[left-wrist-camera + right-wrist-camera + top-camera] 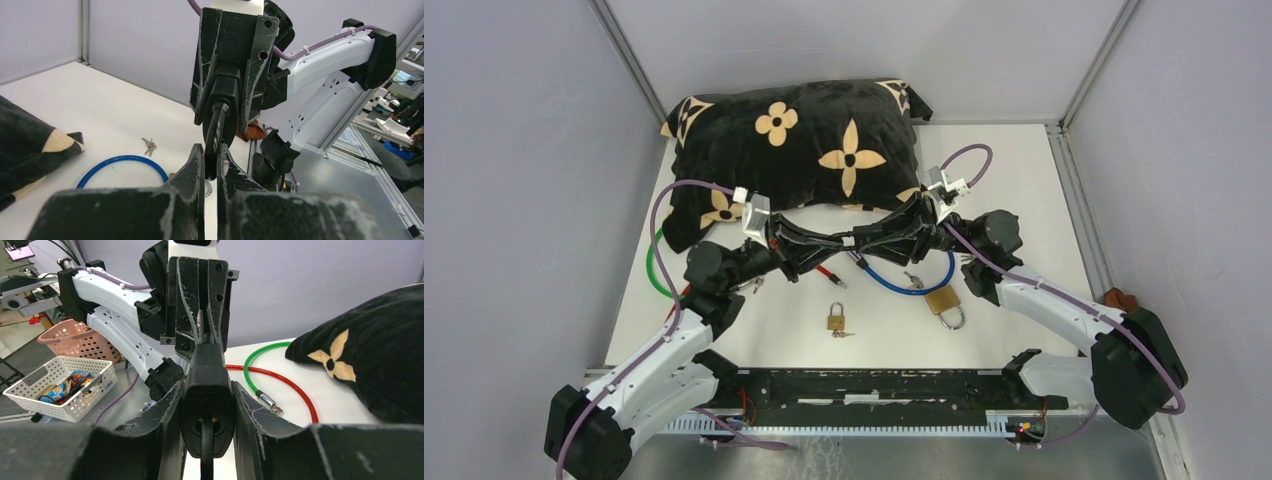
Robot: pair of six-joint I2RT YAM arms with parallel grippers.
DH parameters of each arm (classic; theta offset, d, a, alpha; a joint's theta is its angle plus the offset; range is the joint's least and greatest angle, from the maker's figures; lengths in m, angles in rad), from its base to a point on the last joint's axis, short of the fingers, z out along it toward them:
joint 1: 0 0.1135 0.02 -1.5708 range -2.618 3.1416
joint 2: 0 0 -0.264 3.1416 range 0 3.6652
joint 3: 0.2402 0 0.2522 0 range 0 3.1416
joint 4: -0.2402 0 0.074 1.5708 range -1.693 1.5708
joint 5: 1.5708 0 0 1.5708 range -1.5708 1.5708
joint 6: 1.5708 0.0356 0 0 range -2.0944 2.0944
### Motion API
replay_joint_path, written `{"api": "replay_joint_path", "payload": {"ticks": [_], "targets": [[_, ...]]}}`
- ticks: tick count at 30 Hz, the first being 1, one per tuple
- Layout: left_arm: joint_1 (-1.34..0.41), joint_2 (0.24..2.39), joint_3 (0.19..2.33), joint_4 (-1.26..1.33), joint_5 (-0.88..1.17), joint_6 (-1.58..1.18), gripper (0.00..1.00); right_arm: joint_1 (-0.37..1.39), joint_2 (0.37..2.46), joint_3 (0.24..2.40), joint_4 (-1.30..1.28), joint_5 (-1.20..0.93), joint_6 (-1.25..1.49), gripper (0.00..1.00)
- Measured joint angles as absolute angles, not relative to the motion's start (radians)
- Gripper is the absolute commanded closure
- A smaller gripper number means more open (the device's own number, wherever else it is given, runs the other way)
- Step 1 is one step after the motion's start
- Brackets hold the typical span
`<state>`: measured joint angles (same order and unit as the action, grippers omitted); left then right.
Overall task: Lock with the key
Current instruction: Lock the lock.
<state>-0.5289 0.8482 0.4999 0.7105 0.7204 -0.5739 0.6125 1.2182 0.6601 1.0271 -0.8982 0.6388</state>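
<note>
My two grippers meet nose to nose above the middle of the table. My right gripper (206,386) is shut on a black lock body (206,390), which also shows in the top view (866,243). My left gripper (211,150) is shut on a flat black key head (215,135) that runs into the end of the lock body (227,92) facing it. In the top view the left gripper (829,246) and right gripper (882,240) are almost touching. A black strip comes out of the round hole (206,426) on the lock's near face.
A black flowered pillow (794,150) lies behind the grippers. A blue cable loop (914,287), a red cable end (829,273) and a green cable (652,270) lie below them. A small brass padlock (836,317), a larger open padlock (944,300) and loose keys (913,279) sit in front.
</note>
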Motion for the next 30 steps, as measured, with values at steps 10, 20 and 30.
{"api": "replay_joint_path", "payload": {"ticks": [10, 20, 30], "targets": [[-0.535, 0.867, 0.500, 0.735, 0.690, -0.546, 0.98, 0.613, 1.272, 0.709, 1.015, -0.900, 0.581, 1.00], [-0.531, 0.883, 0.507, 0.680, 0.656, -0.500, 0.98, 0.611, 1.336, 0.736, 1.007, -0.902, 0.517, 1.00], [-0.495, 0.887, 0.589, 0.411, 0.741, -0.376, 0.98, 0.616, 1.388, 0.737, 0.965, -0.944, 0.501, 1.00]]}}
